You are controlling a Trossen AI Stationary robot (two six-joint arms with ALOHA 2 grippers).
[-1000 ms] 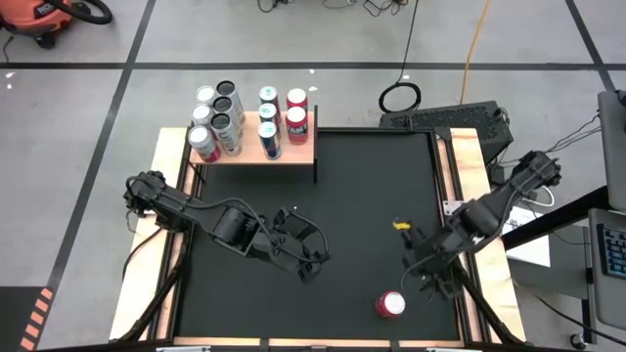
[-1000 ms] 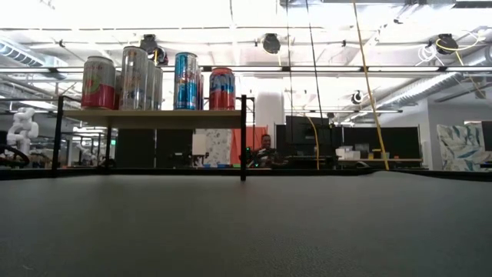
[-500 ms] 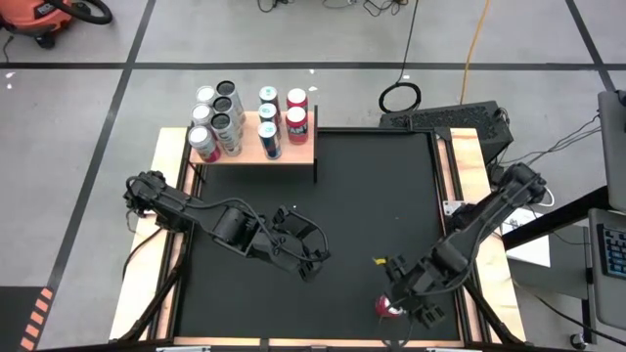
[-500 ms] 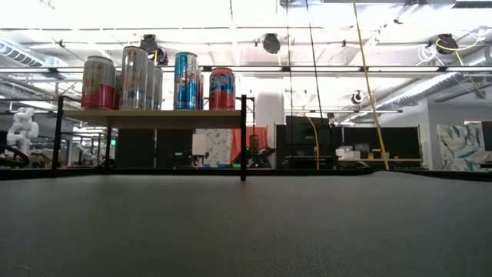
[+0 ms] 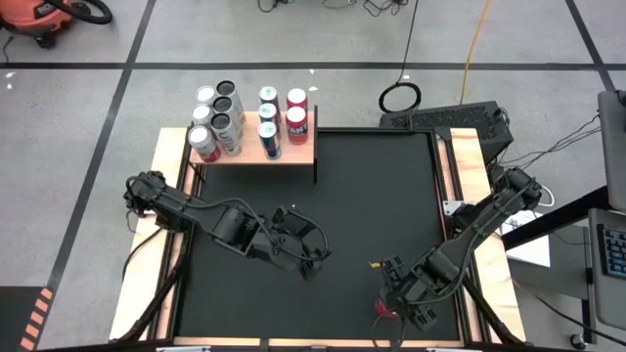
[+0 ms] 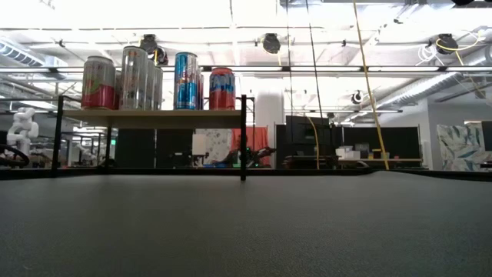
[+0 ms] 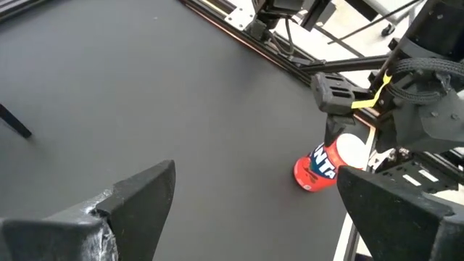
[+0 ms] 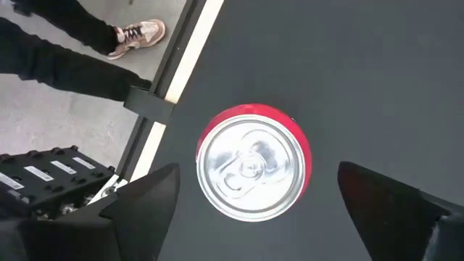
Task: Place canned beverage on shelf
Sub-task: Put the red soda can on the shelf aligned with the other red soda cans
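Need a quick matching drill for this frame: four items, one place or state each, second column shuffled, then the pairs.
Items
1. red can
2. shelf
3. left gripper
4. right gripper

Places or states
A. open, poised right above the can near the table's front edge
B. far left corner of the table, loaded with cans
C. open, idle over the middle of the black mat
D. upright on the mat, between open fingers, not gripped

Pairs: 1-D, 2-B, 3-C, 4-A

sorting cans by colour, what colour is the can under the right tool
Red can with a silver top, white lettering on its side; left wrist view shows it best.
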